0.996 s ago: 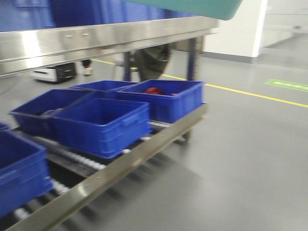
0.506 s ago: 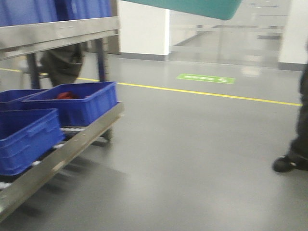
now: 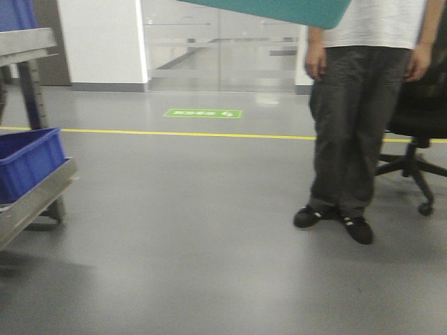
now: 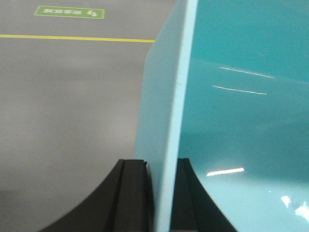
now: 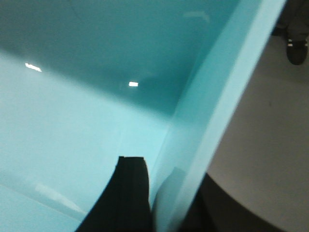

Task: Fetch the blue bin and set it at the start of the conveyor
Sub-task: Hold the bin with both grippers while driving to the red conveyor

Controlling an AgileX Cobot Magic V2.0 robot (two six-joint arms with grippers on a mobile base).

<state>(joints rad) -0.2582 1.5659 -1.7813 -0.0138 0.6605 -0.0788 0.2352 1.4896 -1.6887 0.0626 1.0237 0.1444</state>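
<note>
overhead in the front view: the blue bin (image 3: 279, 10) shows only as a turquoise underside along the top edge, carried clear of the grey floor (image 3: 174, 244)
left hand (image 4: 161, 166): closed down on one side wall of the bin, one black finger outside and one inside, the wall pinched between them
right hand (image 5: 164, 179): clamped the same way on the opposite wall, one finger inside the tub, the other outside and partly blurred
bin inside: what the wrist views show of it looks bare
far right: a person (image 3: 360, 105) stands on the floor, an office chair (image 3: 419, 139) just beside them
near left: a steel rack (image 3: 35, 192) with a dark blue bin (image 3: 28, 164) on it, at the picture's edge
conveyor start: not in any view
step in hand: judged the carry leg; the bin is fetched and held up by both hands, the placing not yet done
next move: likely calls for finding the belt, passing well apart from the person, holding both grips even so the tub stays level, then lowering it onto the belt before letting go
</note>
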